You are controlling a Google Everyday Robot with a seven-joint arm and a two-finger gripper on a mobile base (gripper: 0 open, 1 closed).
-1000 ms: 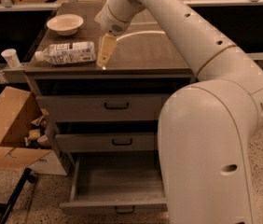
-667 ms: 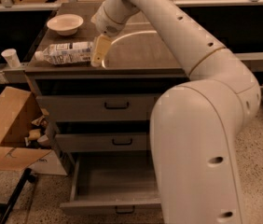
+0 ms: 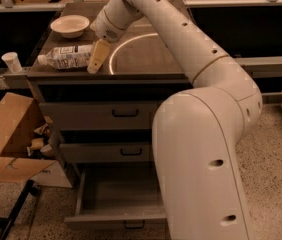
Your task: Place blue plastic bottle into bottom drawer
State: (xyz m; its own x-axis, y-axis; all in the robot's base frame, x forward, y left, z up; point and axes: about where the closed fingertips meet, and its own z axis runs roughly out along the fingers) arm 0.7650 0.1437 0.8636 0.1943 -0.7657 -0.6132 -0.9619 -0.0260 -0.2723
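Observation:
The blue plastic bottle lies on its side on the cabinet top near the front left, its white cap pointing left. My gripper hangs over the bottle's right end, its cream finger reaching down to the cabinet top's front edge. Whether it touches the bottle is not clear. The bottom drawer is pulled out below, and its grey inside shows nothing in it. My arm hides the drawer's right part.
A white bowl stands behind the bottle. Two shut drawers sit above the open one. A small white paper cup stands on a ledge at left. An open cardboard box and a dark stand leg are on the floor at left.
The gripper has moved left along the cabinet top, from a gap right of the bottle to over its right end. The bottle has not moved.

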